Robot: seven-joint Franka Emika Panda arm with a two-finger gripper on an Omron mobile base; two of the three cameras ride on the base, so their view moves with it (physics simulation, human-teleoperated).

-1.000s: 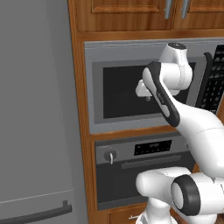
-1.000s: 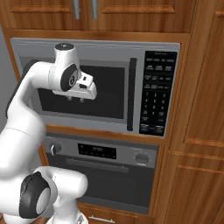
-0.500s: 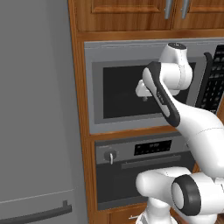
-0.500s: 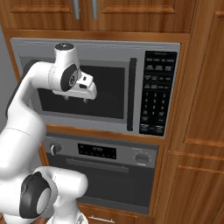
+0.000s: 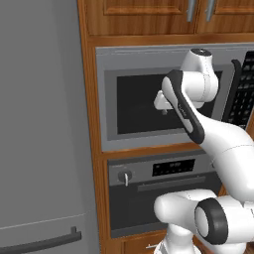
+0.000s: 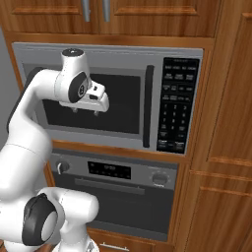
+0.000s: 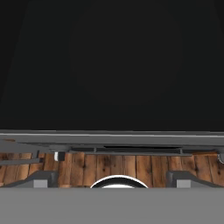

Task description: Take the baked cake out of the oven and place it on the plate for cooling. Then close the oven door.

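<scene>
Nothing visibly shifted between the earlier pictures and now: arm, base and cabinetry sit in the same places in both base views. Item, nearest: gripper (image 6: 84, 111), centre-left of the right base view, raised before the dark window of the microwave (image 6: 106, 93); fingers (image 7: 43, 178) stand far apart at the bottom of the hand view, holding nothing. Item, below and behind: the oven (image 6: 118, 194), lower centre of the right base view, grey control strip with a round knob (image 5: 124, 176) at lower centre-left of the left base view. Item: the oven door (image 5: 163, 206), shut flush, its horizontal bar handle (image 6: 109, 186) running under the control strip. Item, farther left: grey fridge (image 5: 42, 124) filling the left side of the left base view. Item, hand view bottom centre: a white round rim (image 7: 118, 181) against wood planking; whether it is the plate cannot be told. Cake: not to be seen, presumably inside the oven behind the closed door. Handling judgement: door is stiff, hinged low and fairly heavy; best taken on the bar handle near its middle, fingers above and below the bar. Cake likely light, soft and fragile, so grip its pan or edge gently.
</scene>
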